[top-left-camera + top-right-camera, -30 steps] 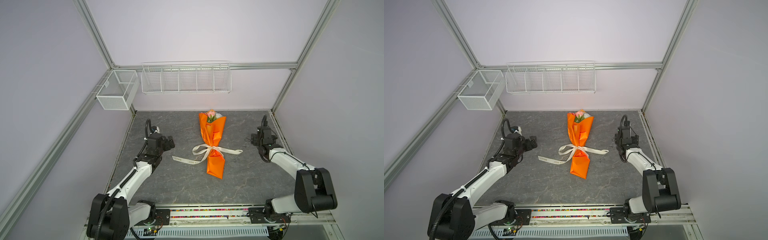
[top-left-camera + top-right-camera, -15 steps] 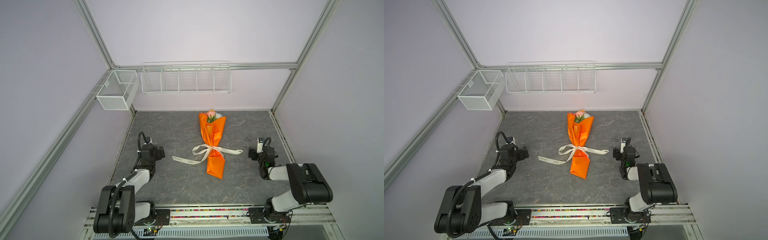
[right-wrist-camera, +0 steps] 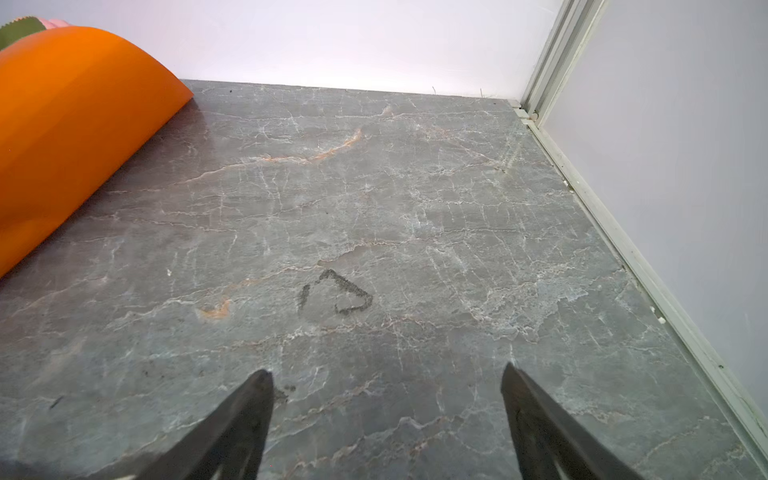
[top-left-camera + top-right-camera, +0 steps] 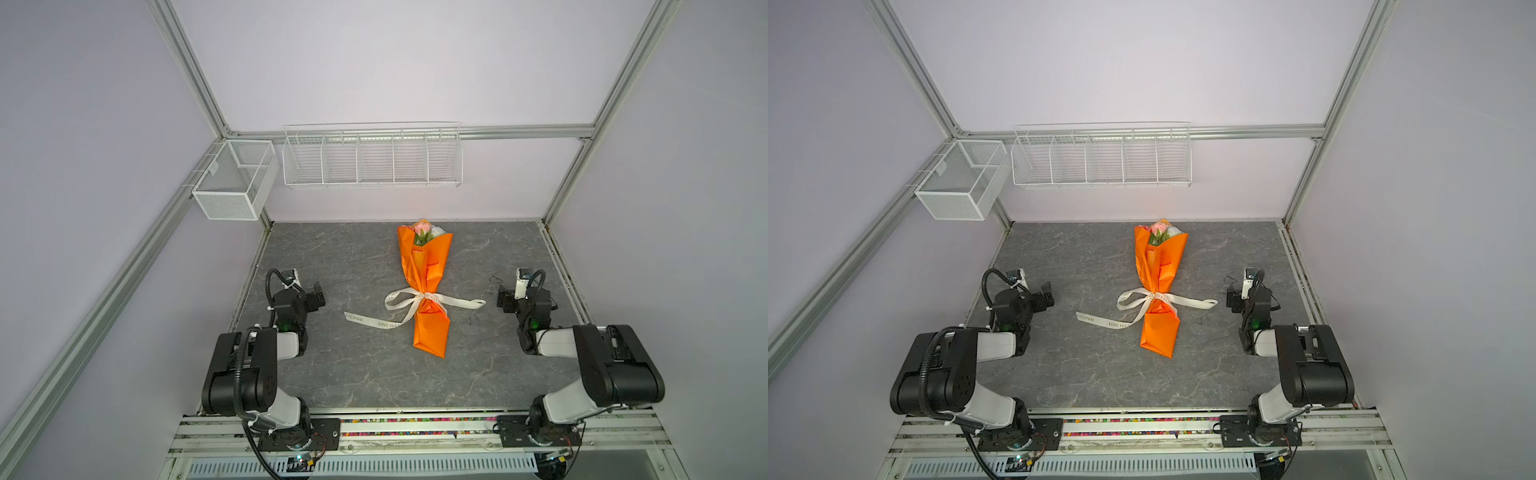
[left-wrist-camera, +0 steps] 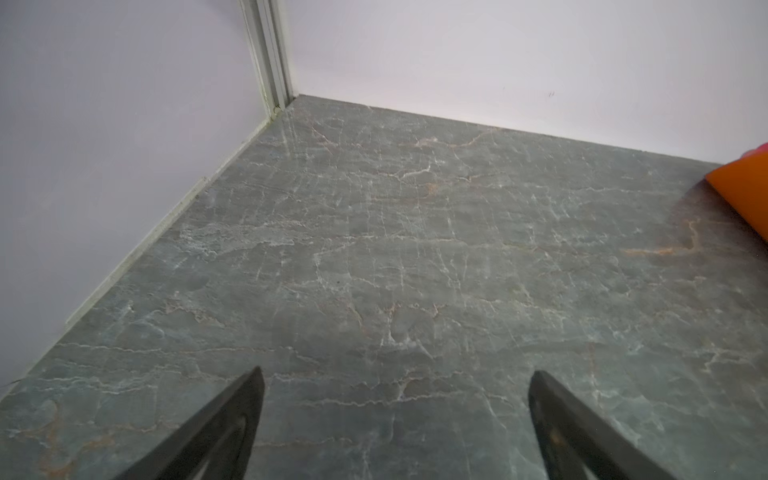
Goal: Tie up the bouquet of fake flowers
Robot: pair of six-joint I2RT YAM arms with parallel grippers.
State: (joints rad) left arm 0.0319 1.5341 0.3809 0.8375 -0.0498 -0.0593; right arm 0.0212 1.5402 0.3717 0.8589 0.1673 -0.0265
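Observation:
The bouquet [image 4: 426, 270] [image 4: 1160, 270] lies in the middle of the grey table, an orange paper cone with its narrow end toward the front. The fake flowers [image 4: 423, 230] [image 4: 1160, 228], pink and white with green leaves, peek out of its far end. A cream printed ribbon [image 4: 462, 302] [image 4: 1196, 302] is tied in a bow around the cone's waist, its tails lying on the table. My left gripper [image 4: 318, 296] [image 4: 1047, 298] [image 5: 397, 372] rests open and empty, well left of the bouquet. My right gripper [image 4: 504, 300] [image 4: 1233, 301] [image 3: 386, 369] is open and empty, well to its right.
A white wire rack [image 4: 372, 158] and a mesh box [image 4: 232, 183] hang on the back and left walls. The stone-patterned table [image 4: 353, 374] is closed in by walls and frame posts. A black scribble [image 3: 336, 293] marks the table ahead of the right gripper.
Both arms have folded back toward their bases, drawing the grippers toward the front and down near the table. The bouquet and ribbon have not moved.

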